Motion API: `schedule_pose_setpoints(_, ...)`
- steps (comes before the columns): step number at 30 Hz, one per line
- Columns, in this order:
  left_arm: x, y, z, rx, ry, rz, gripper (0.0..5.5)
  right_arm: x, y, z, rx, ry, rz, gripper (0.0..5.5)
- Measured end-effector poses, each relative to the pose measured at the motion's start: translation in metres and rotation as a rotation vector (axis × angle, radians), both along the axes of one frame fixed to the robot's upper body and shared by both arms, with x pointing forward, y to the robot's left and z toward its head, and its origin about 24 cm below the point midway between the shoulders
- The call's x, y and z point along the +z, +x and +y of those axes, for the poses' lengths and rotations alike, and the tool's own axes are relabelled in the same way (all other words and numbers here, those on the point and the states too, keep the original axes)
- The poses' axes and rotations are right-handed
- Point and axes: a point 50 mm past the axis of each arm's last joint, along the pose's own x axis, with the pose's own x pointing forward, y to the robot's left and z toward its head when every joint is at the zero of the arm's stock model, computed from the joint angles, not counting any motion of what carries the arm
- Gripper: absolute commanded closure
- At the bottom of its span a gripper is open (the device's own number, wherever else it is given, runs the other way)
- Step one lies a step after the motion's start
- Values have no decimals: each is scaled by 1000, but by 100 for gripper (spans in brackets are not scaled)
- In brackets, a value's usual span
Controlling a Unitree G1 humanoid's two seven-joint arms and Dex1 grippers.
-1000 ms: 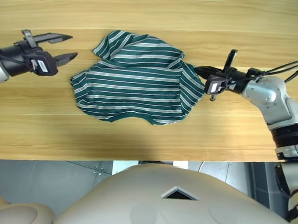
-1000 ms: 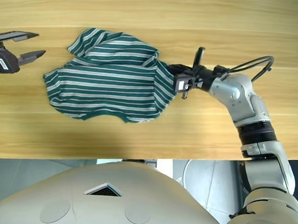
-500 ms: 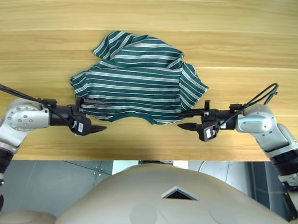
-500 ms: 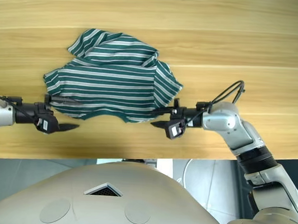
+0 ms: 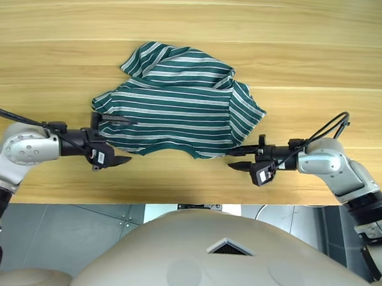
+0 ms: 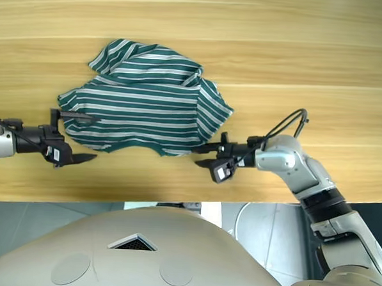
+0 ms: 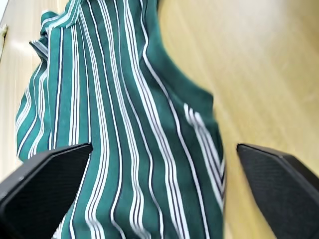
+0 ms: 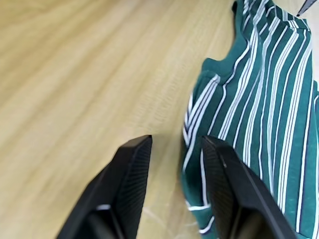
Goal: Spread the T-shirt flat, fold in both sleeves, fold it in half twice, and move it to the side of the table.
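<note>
Left gripper (image 5: 132,140), spread wide, straddles the T-shirt's (image 5: 177,107) near-left corner; right gripper (image 5: 229,158), fingers parted, sits just off its near-right hem.

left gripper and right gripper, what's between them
Between the left gripper and right gripper lie the T-shirt's near hem and bare table, per the left eye view.

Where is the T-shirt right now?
In the left eye view the T-shirt lies crumpled mid-table, with the left hand at its near left corner and the right hand at its near right corner.
</note>
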Motion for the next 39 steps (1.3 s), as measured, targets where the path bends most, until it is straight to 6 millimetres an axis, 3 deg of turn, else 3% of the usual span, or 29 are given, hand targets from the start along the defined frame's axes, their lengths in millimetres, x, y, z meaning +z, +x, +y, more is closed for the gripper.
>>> schedule_pose_setpoints(7, 2, 4, 11, 24, 34, -15, 11, -3, 11, 6, -53, 19, -53, 366)
schedule_pose_setpoints(11, 4, 16, 19, 38, 97, -56, 11, -4, 17, 8, -76, 24, -84, 366)
schedule_pose_setpoints(23, 5, 24, 23, 28, 152, -88, 11, -5, 18, 10, -88, 32, -92, 366)
schedule_pose_setpoints(37, -2, 16, 25, -6, 175, -38, 268, -6, 19, 11, -93, 29, -90, 366)
schedule_pose_setpoints(39, -3, 15, 25, -11, 178, -33, 301, -6, 19, 11, -93, 29, -90, 396)
